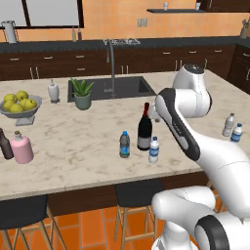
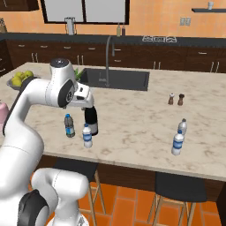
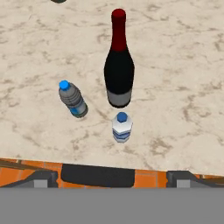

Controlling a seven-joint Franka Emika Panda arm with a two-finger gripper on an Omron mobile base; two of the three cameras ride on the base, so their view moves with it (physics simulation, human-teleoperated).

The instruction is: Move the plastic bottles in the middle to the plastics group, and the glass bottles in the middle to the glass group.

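Observation:
Three bottles stand in the middle of the marble counter near its front edge. The tall dark wine bottle point(image 1: 144, 129) point(image 2: 91, 122) point(image 3: 119, 70) has red neck foil. Left of it is a dark-tinted plastic bottle point(image 1: 125, 144) point(image 2: 69, 126) point(image 3: 73, 99), and in front of it a clear one point(image 1: 154, 150) point(image 2: 87, 136) point(image 3: 121, 127). My gripper point(image 3: 113, 178) hangs open above them, holding nothing. The plastics group point(image 1: 232, 128) point(image 2: 179, 137) stands at the counter's right end. The pink flask point(image 1: 22, 148) and small brown bottle point(image 1: 5, 144) of the glass group are at the left end.
A fruit bowl point(image 1: 19, 110), a white dispenser point(image 1: 53, 91) and a potted plant point(image 1: 82, 94) stand at the back left, beside the sink point(image 1: 124, 88). Two brown shakers point(image 2: 175, 99) sit at the back right. Dark stools point(image 1: 139, 193) stand under the counter's front edge.

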